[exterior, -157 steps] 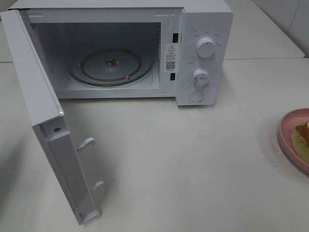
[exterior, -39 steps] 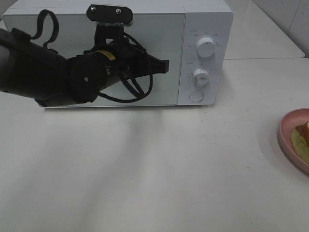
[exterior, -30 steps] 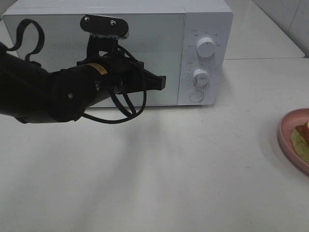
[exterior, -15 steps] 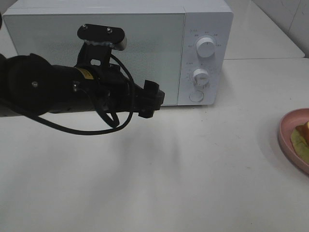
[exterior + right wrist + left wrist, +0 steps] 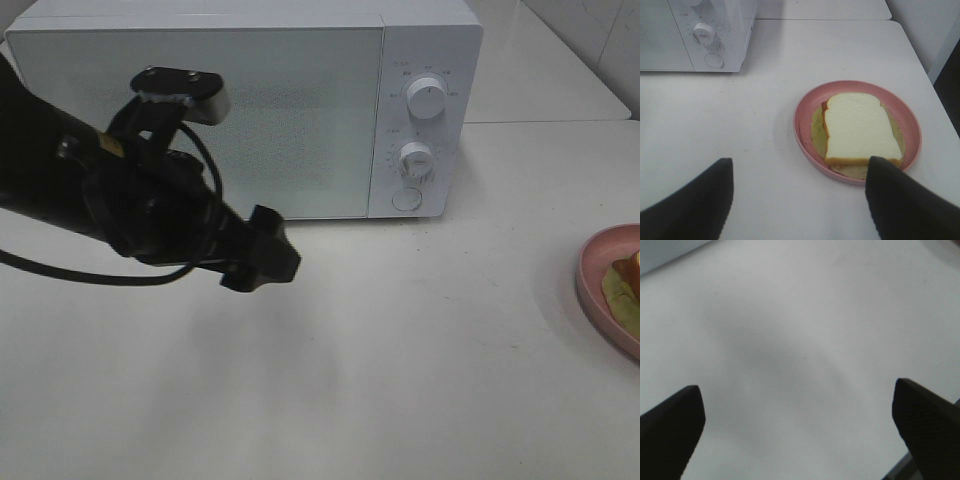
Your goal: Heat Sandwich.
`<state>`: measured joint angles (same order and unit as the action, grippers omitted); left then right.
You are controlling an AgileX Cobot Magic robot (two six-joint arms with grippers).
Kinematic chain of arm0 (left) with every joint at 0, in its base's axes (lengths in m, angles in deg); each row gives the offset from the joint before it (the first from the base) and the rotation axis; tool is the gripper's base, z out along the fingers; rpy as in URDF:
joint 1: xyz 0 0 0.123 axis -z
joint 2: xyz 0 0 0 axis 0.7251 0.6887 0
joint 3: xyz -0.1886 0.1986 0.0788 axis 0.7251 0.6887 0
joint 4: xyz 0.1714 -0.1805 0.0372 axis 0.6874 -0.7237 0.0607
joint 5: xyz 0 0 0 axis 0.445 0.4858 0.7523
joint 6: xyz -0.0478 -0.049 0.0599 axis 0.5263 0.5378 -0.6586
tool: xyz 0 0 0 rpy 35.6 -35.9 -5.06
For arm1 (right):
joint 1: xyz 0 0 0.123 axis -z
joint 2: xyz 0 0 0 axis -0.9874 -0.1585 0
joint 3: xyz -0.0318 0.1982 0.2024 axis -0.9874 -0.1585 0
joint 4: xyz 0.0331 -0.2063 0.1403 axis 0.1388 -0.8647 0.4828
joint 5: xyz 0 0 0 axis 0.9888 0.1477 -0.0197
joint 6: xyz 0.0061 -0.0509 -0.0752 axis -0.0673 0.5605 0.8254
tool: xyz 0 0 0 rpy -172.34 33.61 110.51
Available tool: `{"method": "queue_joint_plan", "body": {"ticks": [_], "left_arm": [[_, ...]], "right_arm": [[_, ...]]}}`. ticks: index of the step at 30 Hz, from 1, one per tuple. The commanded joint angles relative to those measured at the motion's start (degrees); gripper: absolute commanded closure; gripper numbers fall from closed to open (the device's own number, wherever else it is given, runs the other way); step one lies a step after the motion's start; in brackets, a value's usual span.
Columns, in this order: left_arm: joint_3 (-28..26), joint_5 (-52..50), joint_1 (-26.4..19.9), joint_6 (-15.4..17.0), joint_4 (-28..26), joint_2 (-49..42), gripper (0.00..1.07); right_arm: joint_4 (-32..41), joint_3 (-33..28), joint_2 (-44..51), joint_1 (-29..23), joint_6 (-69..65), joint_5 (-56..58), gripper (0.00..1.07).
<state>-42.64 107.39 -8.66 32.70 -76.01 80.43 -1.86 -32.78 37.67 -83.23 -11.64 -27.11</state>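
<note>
The sandwich (image 5: 857, 127), white bread on top with yellowish filling underneath, lies on a round pink plate (image 5: 805, 107). In the high view, plate (image 5: 592, 270) and sandwich (image 5: 622, 285) show only partly at the right edge. My right gripper (image 5: 800, 162) is open just short of the plate, nothing between its fingers. The white microwave (image 5: 250, 100) stands at the back with its door shut. My left gripper (image 5: 262, 252) hovers over bare table in front of the door; in its wrist view the left gripper (image 5: 797, 390) is open and empty.
Two white dials (image 5: 427, 100) and a round button (image 5: 407, 199) sit on the microwave's right panel. The microwave corner (image 5: 715, 35) shows in the right wrist view. The white table (image 5: 420, 360) runs between the microwave and the plate.
The microwave door, open in the earliest frame, is shut. My left arm has pulled back from the door, down and toward the front left. Its jaws have spread open.
</note>
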Motion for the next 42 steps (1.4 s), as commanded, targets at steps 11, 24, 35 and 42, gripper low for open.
{"method": "queue_joint_plan", "body": {"ticks": [11, 24, 35, 42], "left_arm": [[0.06, 26.36, -24.18, 0.57, 0.57, -12.03, 0.09], [0.06, 36.96, -45.55, 4.35, 5.50, -23.15, 0.09], [8.25, 35.87, -45.66, 6.65, 10.66, -36.10, 0.09], [13.29, 35.81, -45.66, 6.65, 11.12, -46.35, 0.09]], "right_arm": [[-0.06, -0.06, 1.60, 0.40, 0.11, -0.29, 0.36], [-0.06, -0.06, 1.60, 0.40, 0.11, -0.29, 0.36], [-0.06, -0.06, 1.60, 0.40, 0.11, -0.29, 0.36], [-0.06, -0.06, 1.60, 0.40, 0.11, -0.29, 0.36]]}}
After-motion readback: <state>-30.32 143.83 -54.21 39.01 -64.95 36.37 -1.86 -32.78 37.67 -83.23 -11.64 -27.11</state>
